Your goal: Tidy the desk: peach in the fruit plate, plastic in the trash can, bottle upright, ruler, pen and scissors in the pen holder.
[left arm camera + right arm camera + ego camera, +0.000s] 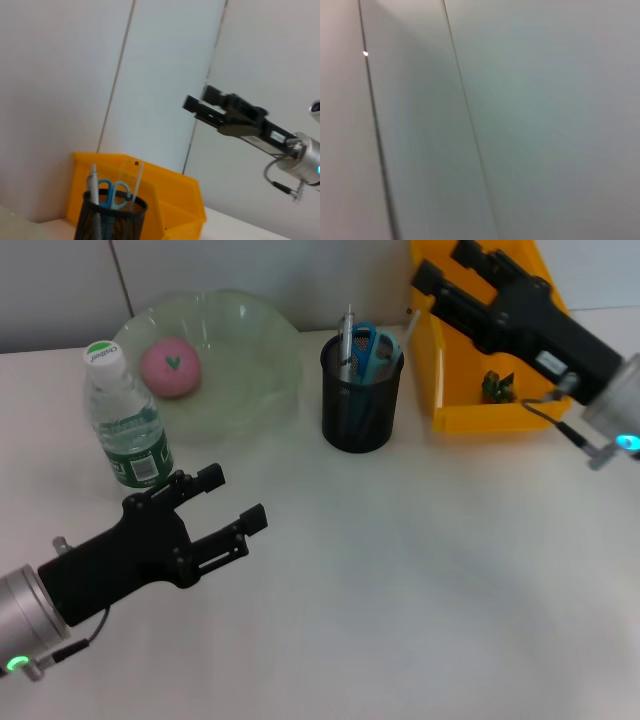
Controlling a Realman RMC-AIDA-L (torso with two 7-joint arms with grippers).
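A pink peach [171, 367] lies in the pale green fruit plate [260, 350] at the back left. In front of the plate a clear bottle [125, 415] with a green label stands upright. The black mesh pen holder [361, 400] holds blue-handled scissors [372, 348], a pen [346, 340] and a clear ruler [131, 180]. A small greenish piece of plastic [497, 387] lies inside the yellow trash can [480, 415]. My left gripper [235, 502] hovers open and empty over the table near the bottle. Above the trash can, my right gripper [442, 262] is open and empty.
The white table [420, 580] stretches in front of the holder and bin. A grey panelled wall [520, 100] stands behind the desk. The left wrist view shows the pen holder [112, 220], the yellow bin [170, 200] and the right gripper [196, 98].
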